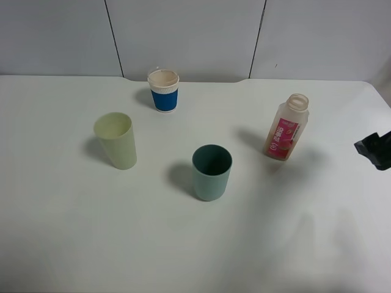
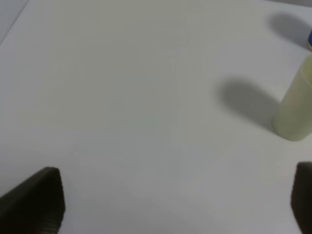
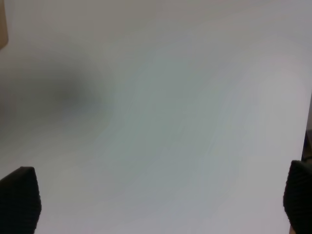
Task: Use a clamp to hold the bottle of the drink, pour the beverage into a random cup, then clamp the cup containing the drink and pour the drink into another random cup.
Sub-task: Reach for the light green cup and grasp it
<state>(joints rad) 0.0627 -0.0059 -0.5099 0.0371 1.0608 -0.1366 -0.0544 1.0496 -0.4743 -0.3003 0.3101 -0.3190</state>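
The bottle (image 1: 286, 127) stands upright at the right of the table, uncapped, with a pink-red label and beige liquid inside. The teal cup (image 1: 212, 172) stands mid-table, its inside dark. The pale yellow-green cup (image 1: 116, 140) stands at the left and also shows in the left wrist view (image 2: 295, 109). My right gripper (image 1: 374, 149) is at the table's right edge, to the right of the bottle and apart from it; in the right wrist view (image 3: 158, 202) its jaws are wide open and empty. My left gripper (image 2: 170, 204) is open and empty over bare table, out of the exterior view.
A blue-sleeved paper cup (image 1: 164, 90) stands at the back, behind the two tumblers. The white table (image 1: 73, 232) ends at a grey panelled wall (image 1: 183, 30) at the back. A beige sliver (image 3: 3, 24) shows at the right wrist view's edge.
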